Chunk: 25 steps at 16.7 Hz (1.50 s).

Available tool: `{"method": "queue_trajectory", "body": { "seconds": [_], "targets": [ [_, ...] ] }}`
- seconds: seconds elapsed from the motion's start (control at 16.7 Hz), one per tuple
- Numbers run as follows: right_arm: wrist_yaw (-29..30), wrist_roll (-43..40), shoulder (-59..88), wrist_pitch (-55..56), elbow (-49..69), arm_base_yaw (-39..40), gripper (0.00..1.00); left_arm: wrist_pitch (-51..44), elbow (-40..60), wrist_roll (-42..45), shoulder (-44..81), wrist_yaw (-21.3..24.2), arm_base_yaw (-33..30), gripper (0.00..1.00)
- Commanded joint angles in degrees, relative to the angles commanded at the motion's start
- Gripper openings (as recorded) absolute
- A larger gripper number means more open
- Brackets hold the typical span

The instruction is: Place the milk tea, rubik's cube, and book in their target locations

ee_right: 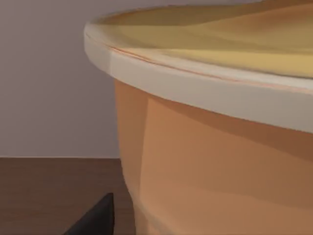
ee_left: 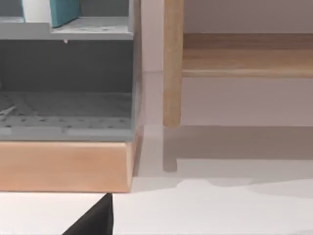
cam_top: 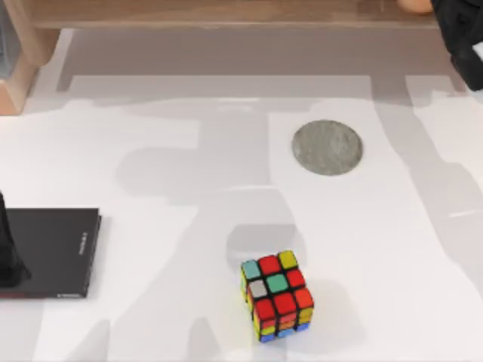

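Right gripper is up at the far right by the wooden shelf, right against the milk tea w/ its pale rim; can't tell if the fingers are on it. Rubik's cube sits on the white table, near-centre, well apart from the grey round pad. Left arm's at the left edge over the black book, grip can't be told; teal book stands upright in the grey rack.
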Motion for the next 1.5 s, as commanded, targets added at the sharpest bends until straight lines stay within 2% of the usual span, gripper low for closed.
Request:
{"method": "queue_trajectory", "body": {
  "seconds": [0.72, 1.32, 1.5],
  "targets": [
    [0.0, 0.0, 0.0, 0.0, 0.0, 0.0, 0.02, 0.0, 0.0, 0.0, 0.0, 0.0, 0.0, 1.00],
    [0.0, 0.1, -0.2, 0.0, -0.2, 0.1, 0.00, 0.0, 0.0, 0.0, 0.0, 0.0, 0.0, 1.00],
    [0.2, 0.1, -3.0, 0.6, -3.7, 1.3, 0.00, 0.0, 0.0, 0.0, 0.0, 0.0, 0.0, 1.00]
  ]
}}
